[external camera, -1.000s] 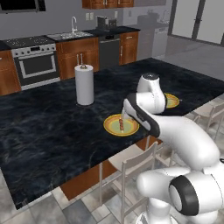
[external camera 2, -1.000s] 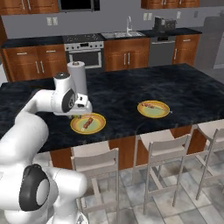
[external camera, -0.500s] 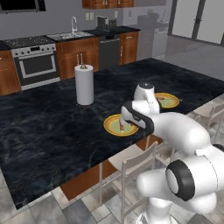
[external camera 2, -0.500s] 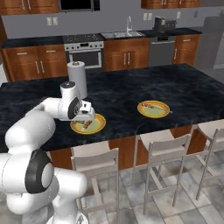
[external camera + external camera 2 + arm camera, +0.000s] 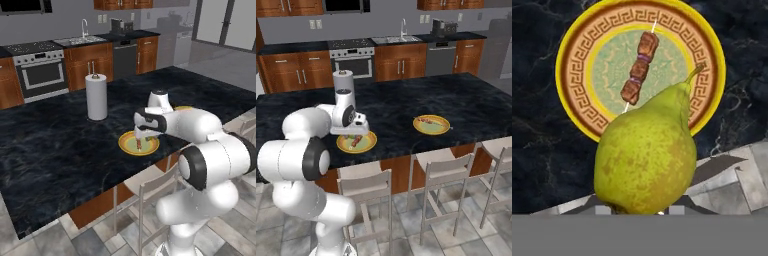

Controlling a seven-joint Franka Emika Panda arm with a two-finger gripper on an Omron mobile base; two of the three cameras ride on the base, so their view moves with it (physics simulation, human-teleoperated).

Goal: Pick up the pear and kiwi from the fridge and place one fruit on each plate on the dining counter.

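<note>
In the hand view the yellow-green pear (image 5: 644,155) hangs close in front of the camera, stem pointing up and away, and hides the fingertips. Below it lies a yellow plate (image 5: 567,75) with an orange patterned rim and a meat skewer (image 5: 639,70). My gripper (image 5: 138,136) is shut on the pear, low over that near plate (image 5: 125,145) at the front edge of the black marbled dining counter (image 5: 50,145). From the right side my gripper (image 5: 354,136) hangs over the same plate (image 5: 370,145). The second plate (image 5: 431,132) lies further right. The kiwi and the fridge are out of view.
A paper towel roll (image 5: 96,96) stands upright on the counter behind the near plate. Pale chairs (image 5: 363,190) (image 5: 441,170) line the counter's front edge below the plates. Wall counters with a stove (image 5: 351,60) and sink run along the back.
The hand has moved further in over the near plate, with the pear still in its grip. The base and the plates have not moved.
</note>
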